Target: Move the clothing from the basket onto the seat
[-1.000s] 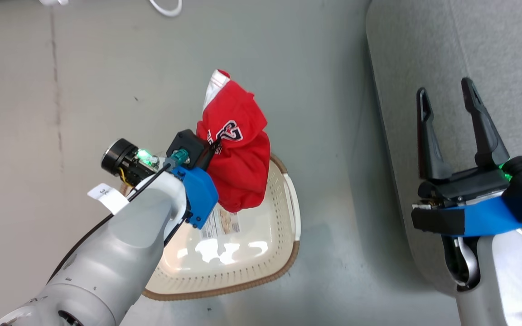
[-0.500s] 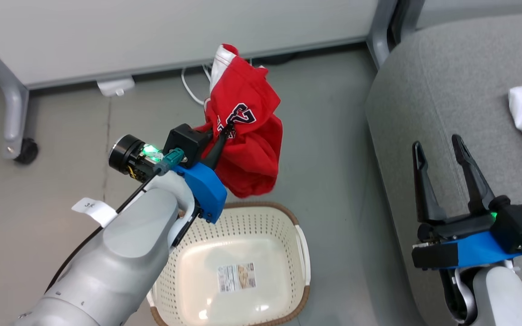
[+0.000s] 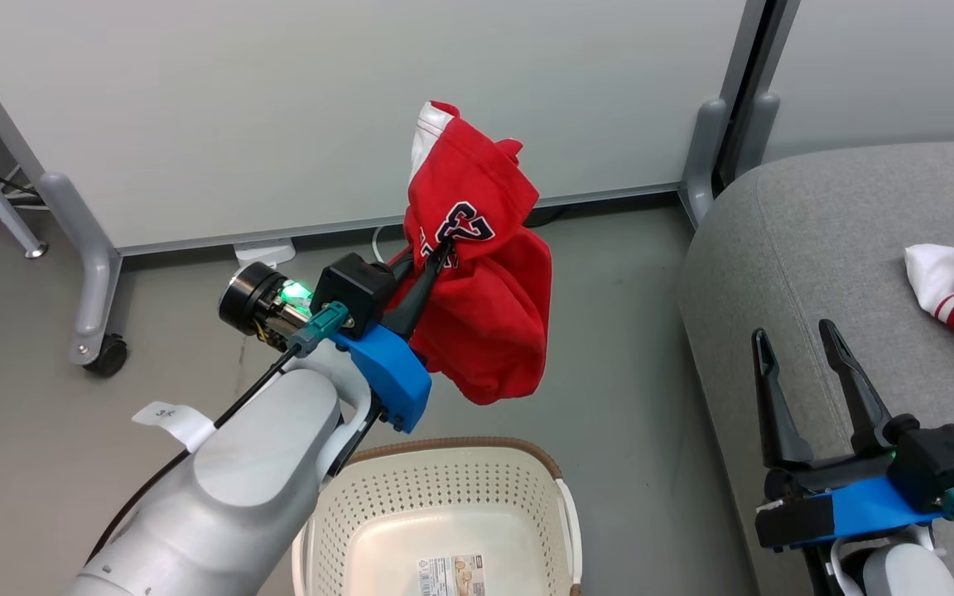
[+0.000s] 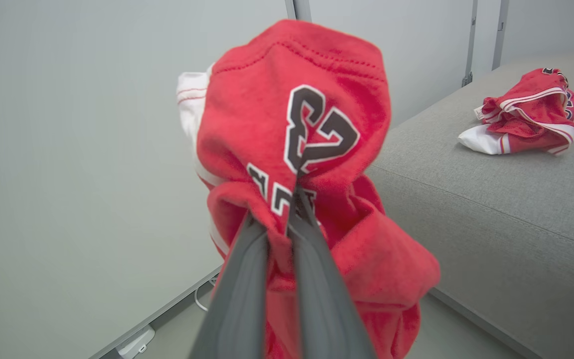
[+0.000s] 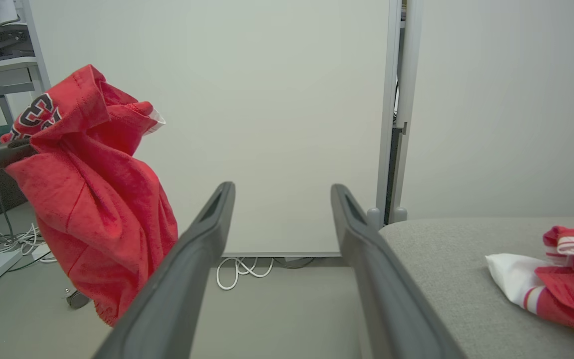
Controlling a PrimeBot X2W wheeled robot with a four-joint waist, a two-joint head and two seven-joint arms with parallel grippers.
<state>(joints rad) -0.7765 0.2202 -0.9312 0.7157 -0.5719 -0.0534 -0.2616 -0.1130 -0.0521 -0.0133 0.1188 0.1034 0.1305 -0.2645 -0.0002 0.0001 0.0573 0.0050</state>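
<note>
Clenched on the red garment (image 3: 485, 331), the left gripper (image 3: 442, 248) has lifted it clear above the basket (image 3: 444, 451), leaving only the carry to the seat (image 3: 816, 232) right of the basket; the right gripper (image 3: 792, 331) stands spread and empty.

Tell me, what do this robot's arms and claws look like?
Each arm is a smooth pale-grey shell. The left gripper and right gripper each have two long, dark, tapering fingers on a black block, with a bright blue bracket, a green light and a teal plug. A black cable and white paper tag mark the left one.
</note>
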